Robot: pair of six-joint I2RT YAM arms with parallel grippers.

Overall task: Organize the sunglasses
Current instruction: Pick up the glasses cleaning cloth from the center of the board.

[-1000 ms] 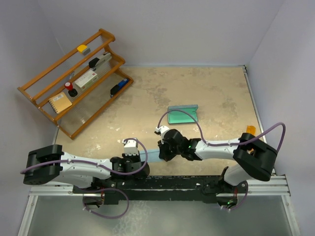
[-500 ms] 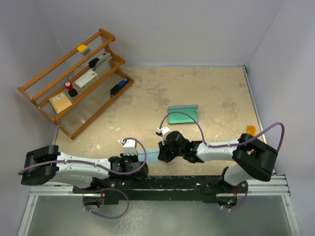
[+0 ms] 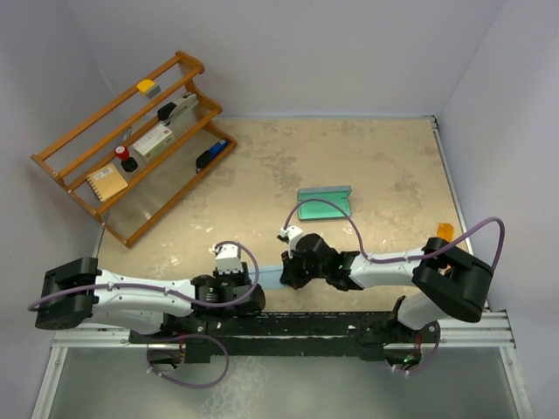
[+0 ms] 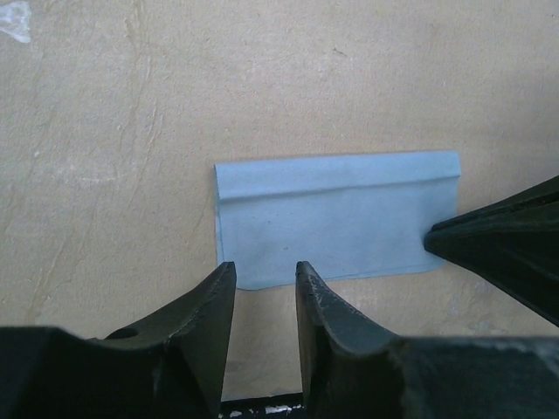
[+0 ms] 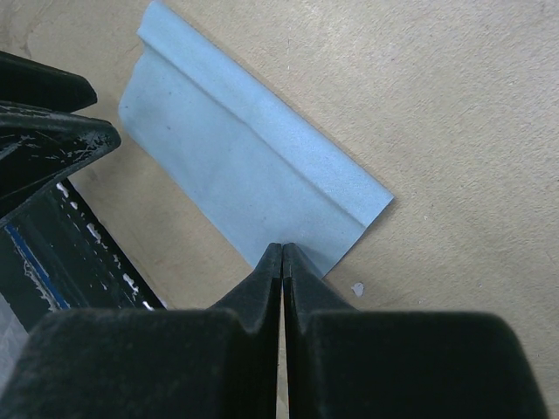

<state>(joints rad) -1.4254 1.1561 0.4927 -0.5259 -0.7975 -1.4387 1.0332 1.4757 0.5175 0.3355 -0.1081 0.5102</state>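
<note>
From above, a blue cloth (image 3: 270, 278) lies on the worktop (image 3: 367, 157) at its near edge, a teal case (image 3: 323, 206) sits well apart beyond it, and a wooden rack (image 3: 105, 108) stands at the far left. In the left wrist view, the left gripper (image 4: 265, 272) has its fingers narrowly parted over the cloth's near edge. In the right wrist view, the right gripper (image 5: 281, 250) has its fingers pressed together on the cloth's edge near a corner.

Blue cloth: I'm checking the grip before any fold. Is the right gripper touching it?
Touching. The right wrist view shows the right gripper shut on the near edge of the blue cloth, with no gap.
</note>
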